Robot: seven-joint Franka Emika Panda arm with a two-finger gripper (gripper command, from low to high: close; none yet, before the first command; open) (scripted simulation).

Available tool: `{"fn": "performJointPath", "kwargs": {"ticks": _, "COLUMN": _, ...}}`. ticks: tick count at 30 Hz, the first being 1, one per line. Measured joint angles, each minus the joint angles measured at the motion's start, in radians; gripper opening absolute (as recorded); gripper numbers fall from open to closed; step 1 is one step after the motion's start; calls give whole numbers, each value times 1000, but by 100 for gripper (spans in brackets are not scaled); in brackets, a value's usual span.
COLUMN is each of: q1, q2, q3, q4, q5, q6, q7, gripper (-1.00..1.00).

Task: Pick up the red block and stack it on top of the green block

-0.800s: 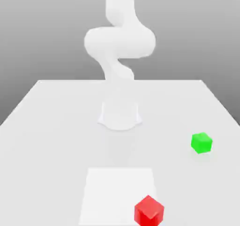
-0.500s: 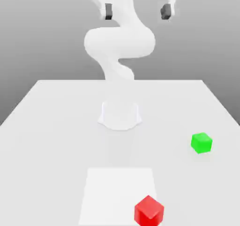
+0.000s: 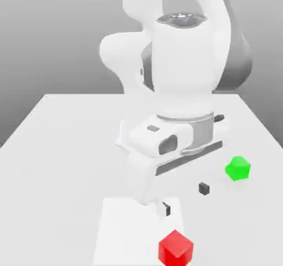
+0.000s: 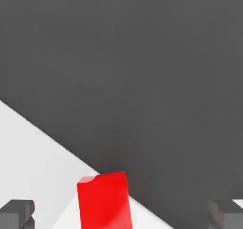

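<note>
The red block (image 3: pixel 176 248) sits on the white table near the front edge, at the corner of a paler square patch. The green block (image 3: pixel 238 168) rests farther back, toward the exterior view's right. My gripper (image 3: pixel 185 198) hangs open just above and behind the red block, with its dark fingertips (image 3: pixel 204 189) spread wide and nothing between them. In the hand view the red block (image 4: pixel 104 202) lies ahead of the gripper (image 4: pixel 122 214), between the lines of the two fingertips (image 4: pixel 16 211), untouched.
The white table (image 3: pixel 55 149) carries a paler square patch (image 3: pixel 124 232) at the front. The arm's round base (image 3: pixel 128 137) stands at the table's middle, behind the hand. The arm's bulk hangs over the centre.
The arm has swung down from high above the table to just over the red block, fingers spread. Neither block has moved.
</note>
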Motion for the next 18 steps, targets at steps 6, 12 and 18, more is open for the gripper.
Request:
{"fn": "performJointPath", "kwargs": {"ticks": 6, "q1": -9, "q2": 213, "q3": 19, "q4": 11, "q5": -9, "q6": 143, "q7": -44, "gripper": 0}}
{"fn": "performJointPath", "kwargs": {"ticks": 12, "q1": -13, "q2": 241, "q3": 24, "q4": 16, "q5": -5, "q6": 164, "q7": -47, "gripper": -100}}
{"fn": "performJointPath", "kwargs": {"ticks": 18, "q1": -2, "q2": 121, "q3": 9, "q4": -4, "q5": -29, "q6": 65, "q7": -30, "gripper": -100}}
